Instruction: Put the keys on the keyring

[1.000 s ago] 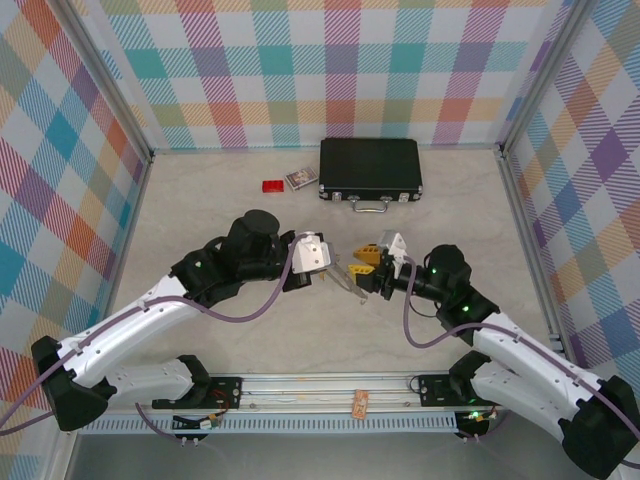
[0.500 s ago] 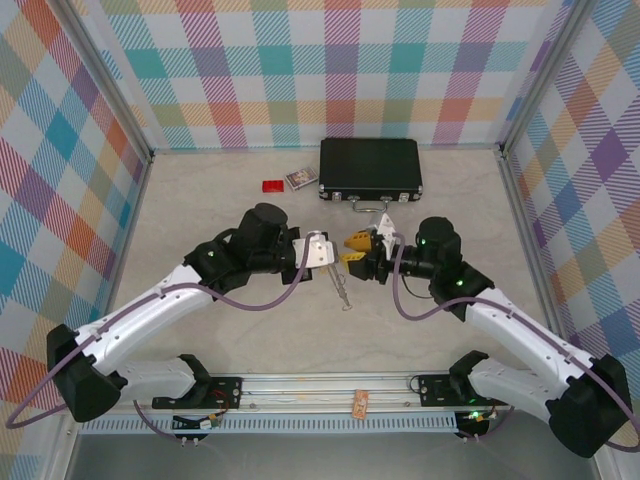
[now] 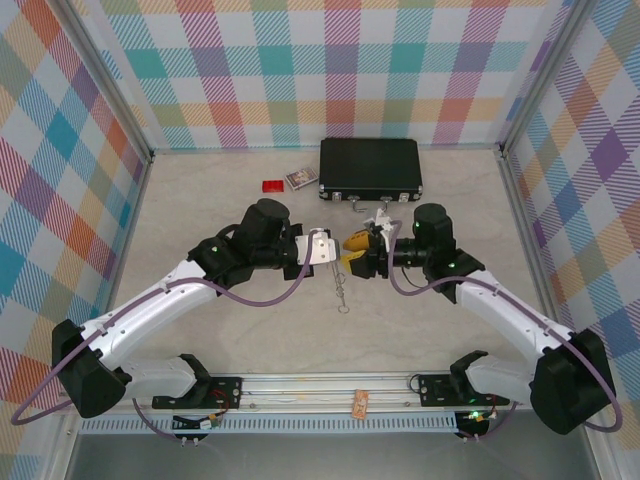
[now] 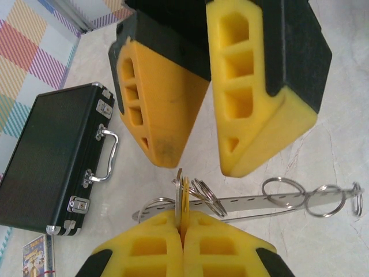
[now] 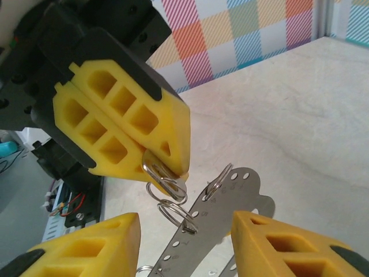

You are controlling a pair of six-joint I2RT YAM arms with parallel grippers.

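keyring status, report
Left gripper shut on keyring. Right gripper open, close by, not gripping. Metal strip with rings hangs off keyring. Black case well behind.

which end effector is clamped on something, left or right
The left end effector: its yellow fingers are pressed together on a small silver ring. The right end effector stands open, fingers well apart and gripping nothing.
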